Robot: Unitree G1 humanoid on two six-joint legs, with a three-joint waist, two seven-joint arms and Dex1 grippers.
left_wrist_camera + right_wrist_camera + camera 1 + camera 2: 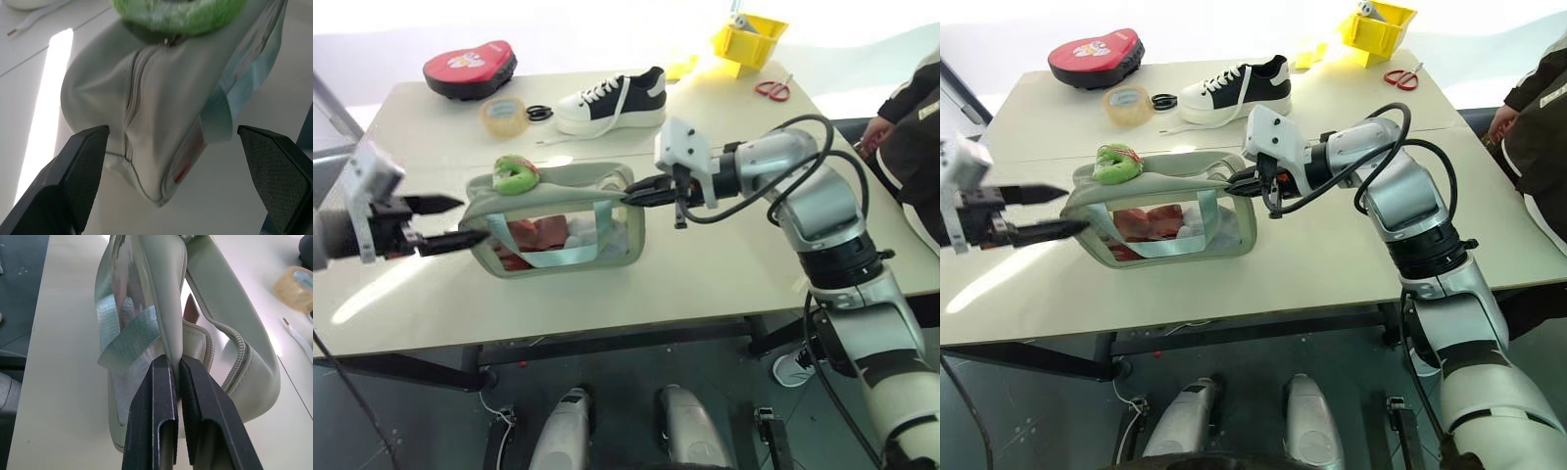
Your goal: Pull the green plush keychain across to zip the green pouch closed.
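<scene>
While a shoe [612,100], tape roll [503,115] and red pad [470,68] lie toward the upper left, the pouch [558,220] sits mid-frame.
Right gripper [641,192] pinches the pouch's edge; left gripper [450,223] gapes empty beside its other end, under the keychain [515,173].

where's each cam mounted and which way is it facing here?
Left eye, right eye: on the head, looking forward and down at the table; both arms show, and a person's sleeve at the right edge.
Left wrist: looks along the open left hand at the end of the green pouch and the green plush keychain.
Right wrist: looks along the right hand, shut on the green pouch's rim.
Shared: the green pouch shows in every view.
</scene>
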